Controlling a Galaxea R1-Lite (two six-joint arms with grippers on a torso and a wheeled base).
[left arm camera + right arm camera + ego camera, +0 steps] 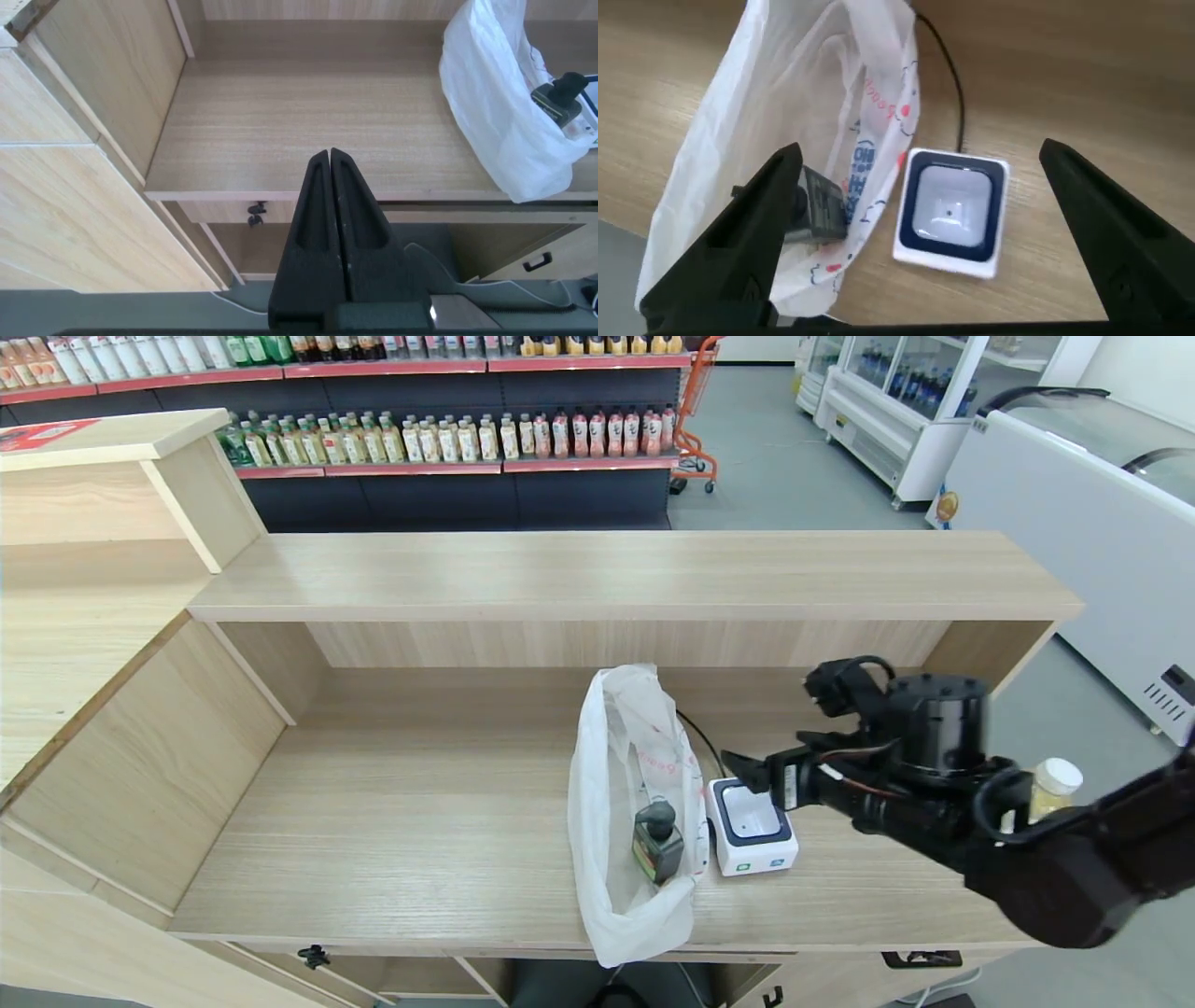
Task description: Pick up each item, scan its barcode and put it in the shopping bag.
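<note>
A wide stretch of open worktop (401, 821) is bounded on the left by the slanted side panel (159, 756) and on the right by the shopping bag (597, 803). Headroom at the back is limited by the upper ledge (635, 574). The bag's mouth is spread open upward, and part of its inside is taken up by a dark bottle (656, 845). The scanner (752, 826) is set just beside the bag, with its cable (702, 742) trailed rearward. The space above the scanner is occupied by the right gripper (780, 733), jaws spread wide.

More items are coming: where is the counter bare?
Bare: the wide stretch of counter between the left side panel and the shopping bag. Crowded: right of the bag, where the scanner sits below the right gripper.
</note>
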